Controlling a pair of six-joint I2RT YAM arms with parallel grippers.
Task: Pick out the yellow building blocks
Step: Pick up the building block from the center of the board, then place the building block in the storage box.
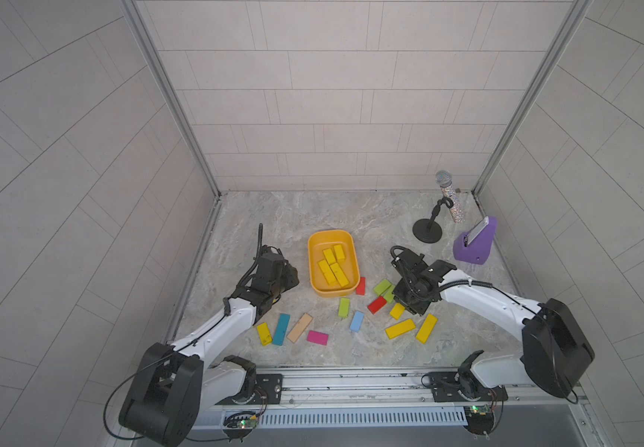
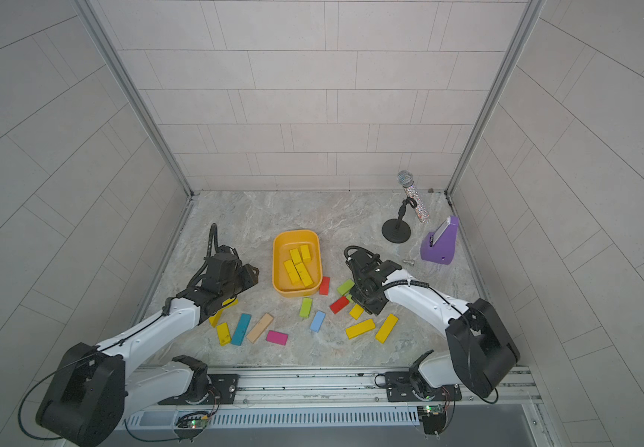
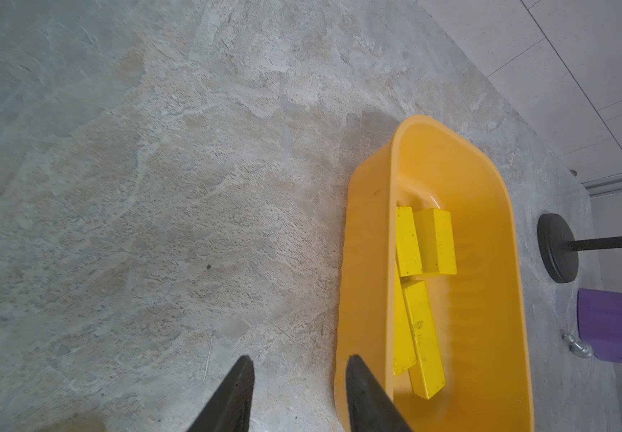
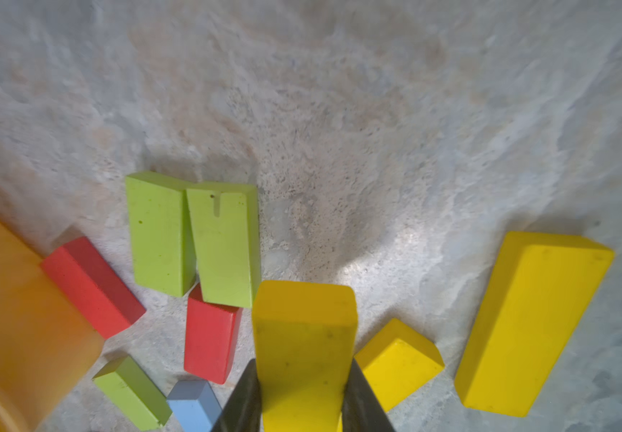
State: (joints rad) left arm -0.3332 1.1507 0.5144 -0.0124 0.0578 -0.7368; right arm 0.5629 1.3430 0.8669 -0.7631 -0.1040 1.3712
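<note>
Several yellow building blocks (image 1: 334,267) lie in the orange-yellow tub (image 1: 312,247). In the right wrist view my right gripper (image 4: 303,361) is shut on one yellow block (image 4: 303,321), both fingers pressed to its sides; in a top view that block (image 1: 397,310) peeks out from under the wrist. Two more yellow blocks (image 1: 400,328) (image 1: 426,328) lie just in front of it. Another yellow block (image 1: 264,333) lies at the front left, and one (image 2: 229,303) shows partly under my left arm. My left gripper (image 3: 299,362) is open and empty beside the tub's left wall (image 3: 365,262).
Loose blocks lie in front of the tub: teal (image 1: 281,329), tan (image 1: 299,327), magenta (image 1: 317,337), lime (image 1: 344,307), light blue (image 1: 357,321), red (image 1: 376,304). At the back right stand a microphone stand (image 1: 426,232) and a purple holder (image 1: 475,247).
</note>
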